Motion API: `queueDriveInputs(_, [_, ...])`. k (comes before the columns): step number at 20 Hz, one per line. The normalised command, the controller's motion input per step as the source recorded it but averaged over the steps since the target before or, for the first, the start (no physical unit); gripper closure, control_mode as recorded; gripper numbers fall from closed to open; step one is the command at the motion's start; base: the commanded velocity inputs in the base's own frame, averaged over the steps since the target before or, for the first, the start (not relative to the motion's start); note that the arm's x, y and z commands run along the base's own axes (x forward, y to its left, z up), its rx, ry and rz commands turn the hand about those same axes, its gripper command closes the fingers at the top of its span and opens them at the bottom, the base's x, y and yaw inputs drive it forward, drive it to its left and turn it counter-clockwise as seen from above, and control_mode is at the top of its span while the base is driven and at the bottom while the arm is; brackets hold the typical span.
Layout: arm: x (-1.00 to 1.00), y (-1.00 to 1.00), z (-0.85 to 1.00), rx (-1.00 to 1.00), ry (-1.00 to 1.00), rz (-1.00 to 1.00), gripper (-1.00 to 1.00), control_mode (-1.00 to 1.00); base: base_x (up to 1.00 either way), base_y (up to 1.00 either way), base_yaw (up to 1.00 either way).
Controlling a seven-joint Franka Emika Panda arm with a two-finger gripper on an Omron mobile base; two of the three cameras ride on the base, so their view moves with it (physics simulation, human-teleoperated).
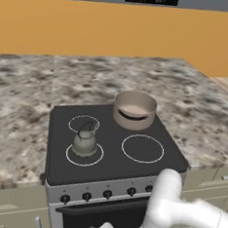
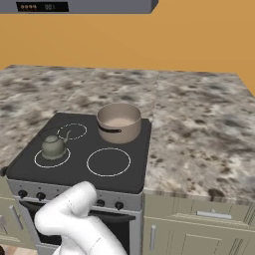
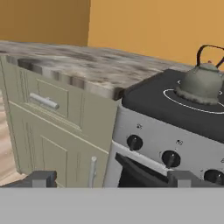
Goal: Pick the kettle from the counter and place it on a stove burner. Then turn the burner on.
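Hand hung low before the oven front, fingers spread and empty, likely lined up for the knobs. Already off the bench, the kettle sat inside its burner ring.

The rendered scene is being lit evenly and brightly, with no glare being thrown off the black glass cooktop. Only faint shadows are being cast under the round tan pot. Edges are being rendered soft and blocky.
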Motion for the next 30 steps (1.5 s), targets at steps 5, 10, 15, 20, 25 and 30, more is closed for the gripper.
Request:
queueDriveInputs(5, [-0.23, -0.06, 0.00, 0.52, -0.36, 0.03, -1.00, -1.00, 0.00, 0.00, 0.00])
queueDriveInputs(10, [0.00, 0.00, 0.00, 0.00, 0.00, -0.02, -1.00, -1.00, 0.00, 0.00, 0.00])
queueDriveInputs(15, [0.01, 0.00, 0.00, 0.18, -0.05, -0.27, -1.00, -1.00, 0.00, 0.00, 0.00])
queueDriveInputs(20, [0.24, 0.00, 0.00, 0.14, -0.03, -0.33, -1.00, -1.00, 0.00, 0.00, 0.00])
queueDriveInputs(25, [0.10, 0.03, 0.00, 0.00, 0.00, -0.08, -1.00, -1.00, 0.00, 0.00, 0.00])
queueDriveInputs(30, [0.22, 0.00, 0.00, 0.00, 0.00, -0.02, -1.00, -1.00, 0.00, 0.00, 0.00])
